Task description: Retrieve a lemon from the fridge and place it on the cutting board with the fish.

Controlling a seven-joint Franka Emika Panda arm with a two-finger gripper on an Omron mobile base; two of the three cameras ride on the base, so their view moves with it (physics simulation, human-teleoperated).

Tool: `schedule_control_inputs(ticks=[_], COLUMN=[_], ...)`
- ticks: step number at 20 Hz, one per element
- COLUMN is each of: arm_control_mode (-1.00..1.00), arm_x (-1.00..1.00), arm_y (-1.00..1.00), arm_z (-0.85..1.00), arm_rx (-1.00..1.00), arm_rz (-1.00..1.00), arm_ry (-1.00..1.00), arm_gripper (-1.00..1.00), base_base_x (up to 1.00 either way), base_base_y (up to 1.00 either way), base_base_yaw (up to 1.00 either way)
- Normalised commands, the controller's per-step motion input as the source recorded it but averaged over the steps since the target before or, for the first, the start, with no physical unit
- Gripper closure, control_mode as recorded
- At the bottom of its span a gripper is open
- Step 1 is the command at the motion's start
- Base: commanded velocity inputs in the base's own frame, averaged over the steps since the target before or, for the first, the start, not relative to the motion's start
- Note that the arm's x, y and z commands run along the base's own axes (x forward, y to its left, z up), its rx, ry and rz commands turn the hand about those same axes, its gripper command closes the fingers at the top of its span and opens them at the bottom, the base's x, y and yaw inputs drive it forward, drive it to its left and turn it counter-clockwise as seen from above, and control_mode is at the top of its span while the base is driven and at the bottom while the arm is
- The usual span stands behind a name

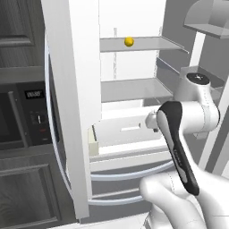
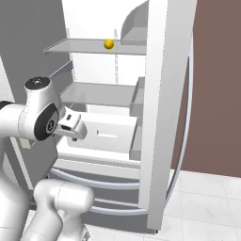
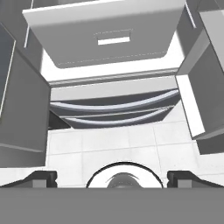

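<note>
A: Fingers [image 3: 41, 177] first. Cut off by the bottom edge of the hand view, just two dark tips showing, one lower left, one lower right.

B: Spread wide, then?

A: Yes, gripper [image 3: 113, 178] wide open, with nothing held between the tips. In the two base views, tucked behind the arm's own wrist and forearm, so hard to make out there.

B: And the lemon [image 1: 129, 41]?

A: Small, round, yellow-orange, smooth. Sits alone on the upper shelf [image 1: 147, 44] inside the fridge [image 1: 71, 89], near the top of the left base view, a little right of centre. Shows again in the right base view as the lemon [image 2: 108, 44], upper middle, toward the back of the same shelf [image 2: 80, 46]. Well apart from the gripper, far above it.

B: Anything blocking the fridge interior?

A: Open white door, running down the left base view from the top edge and covering the cabinet's left side. Same in the right base view with the other door [image 2: 162, 94], hiding the right ends of the shelves. Top of the fridge cropped in both.

B: Lower down?

A: White drawer [image 3: 100, 39] with a narrow slot handle, upper part of the hand view, its top cut off. Below it, grey lower drawers with curved handles, then pale floor tiles [image 3: 109, 148]. Dark microwave [image 1: 27, 112] at the left edge of the left base view, partly cropped.
</note>
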Motion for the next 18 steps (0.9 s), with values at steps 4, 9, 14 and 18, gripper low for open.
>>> schedule_control_inputs(ticks=[4, 9, 14, 18], arm_control_mode=[-1.0, -1.0, -1.0, -1.0], arm_x=[0.0, 0.0, 0.0, 0.02], arm_y=[0.0, 0.0, 0.0, 0.0], arm_z=[0.0, 0.0, 0.0, 0.0], arm_rx=[-0.13, -0.03, 0.0, 0.0], arm_rz=[0.0, 0.01, 0.0, 0.0], arm_ry=[0.0, 0.0, 0.0, 0.0], arm_gripper=[-1.0, -1.0, -1.0, -1.0], base_base_x=[0.0, 0.0, 0.0, 0.0], base_base_y=[0.0, 0.0, 0.0, 0.0], base_base_yaw=[0.0, 0.0, 0.0, 0.0])
